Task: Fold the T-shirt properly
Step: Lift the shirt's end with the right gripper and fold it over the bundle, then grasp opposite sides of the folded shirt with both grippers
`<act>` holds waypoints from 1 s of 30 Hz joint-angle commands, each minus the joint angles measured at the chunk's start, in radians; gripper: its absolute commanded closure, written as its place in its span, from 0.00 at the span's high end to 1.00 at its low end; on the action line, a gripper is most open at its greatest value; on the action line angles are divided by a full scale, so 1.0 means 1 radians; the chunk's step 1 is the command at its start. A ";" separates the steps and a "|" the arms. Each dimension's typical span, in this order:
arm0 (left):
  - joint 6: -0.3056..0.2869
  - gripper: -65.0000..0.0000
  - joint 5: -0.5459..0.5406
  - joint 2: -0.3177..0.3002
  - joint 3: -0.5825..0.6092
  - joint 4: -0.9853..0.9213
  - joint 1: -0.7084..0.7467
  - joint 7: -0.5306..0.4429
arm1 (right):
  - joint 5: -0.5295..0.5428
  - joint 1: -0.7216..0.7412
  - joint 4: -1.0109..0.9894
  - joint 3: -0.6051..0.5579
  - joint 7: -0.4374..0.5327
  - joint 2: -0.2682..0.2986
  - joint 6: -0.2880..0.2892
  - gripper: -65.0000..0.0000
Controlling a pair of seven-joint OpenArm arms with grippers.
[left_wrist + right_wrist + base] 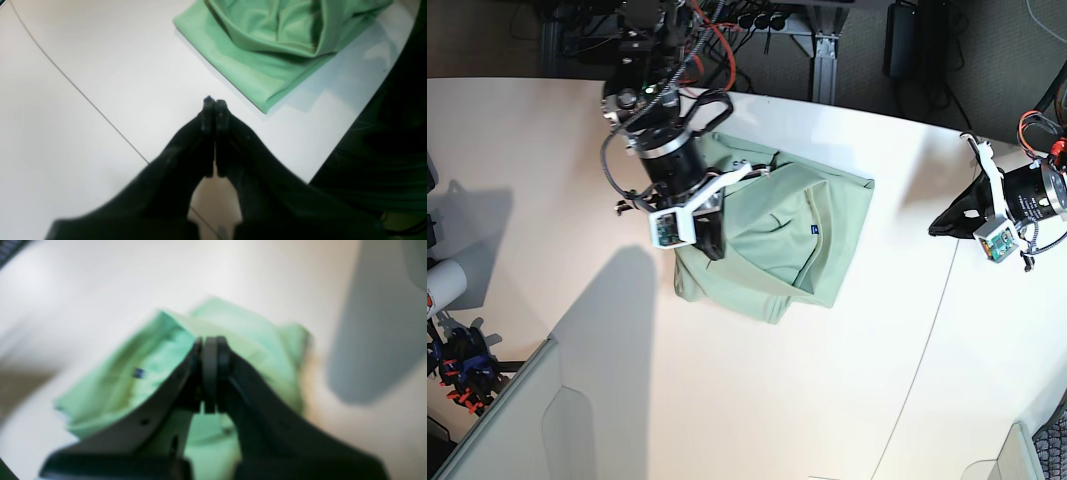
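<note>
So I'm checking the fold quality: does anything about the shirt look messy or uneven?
Yes. The T-shirt lies in an uneven bundle on the table, its edges not lined up and loose folds bunched on top under the right gripper.

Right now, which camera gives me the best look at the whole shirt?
The base view: the shirt shows entire, bunched and partly folded on the table, the right gripper over its left side. The left wrist view catches only one corner; the right wrist view is blurred, its gripper blocking the middle.
</note>
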 commanded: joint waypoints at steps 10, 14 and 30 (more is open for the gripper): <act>-0.009 0.00 -0.015 -0.014 -0.007 0.014 0.000 -0.029 | 0.079 -0.031 -0.138 -0.009 0.072 0.013 0.006 0.00; -0.009 0.00 -0.014 -0.014 -0.007 0.014 0.000 -0.029 | 0.077 0.006 -0.232 -0.063 0.080 0.011 0.006 0.00; -0.009 0.00 -0.010 -0.014 0.032 0.114 0.000 -0.047 | 0.023 0.030 -0.148 -0.166 0.082 -0.020 0.006 0.00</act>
